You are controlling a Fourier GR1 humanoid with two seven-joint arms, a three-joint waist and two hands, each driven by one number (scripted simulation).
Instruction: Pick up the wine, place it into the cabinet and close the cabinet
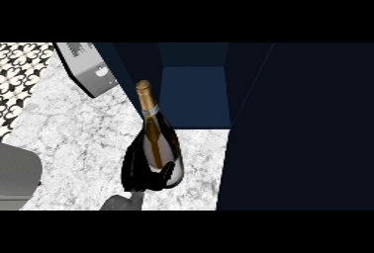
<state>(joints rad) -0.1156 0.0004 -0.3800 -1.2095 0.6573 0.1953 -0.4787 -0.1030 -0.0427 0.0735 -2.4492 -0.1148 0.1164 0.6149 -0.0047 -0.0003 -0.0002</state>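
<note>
Head view: the right hand [146, 175] is clamped on the wine bottle [155, 141], black fingers wrapped round the lower body, base hidden. The gold-foil neck points toward the table's far edge, just left of the cabinet [194, 94] opening. I can't tell whether the bottle is off the table [80, 143].

Edges: the cabinet sits at the table's far right and stands open, with a lighter blue floor inside. Its left wall runs right behind the bottle neck. A big dark panel [300, 128], which I read as the door, fills the whole right side, with its near edge coming down just right of the bottle. There's a narrow strip of bare marble between the bottle and that panel.

There's more open room to the left: white marble out to the left edge. A grey box [87, 66] sits at the far left corner, tilted, well apart from the hand. Black-and-white tile [22, 64] shows beyond the left edge.

A grey forearm [16, 175] lies at the near left corner; its hand is out of shot.
</note>
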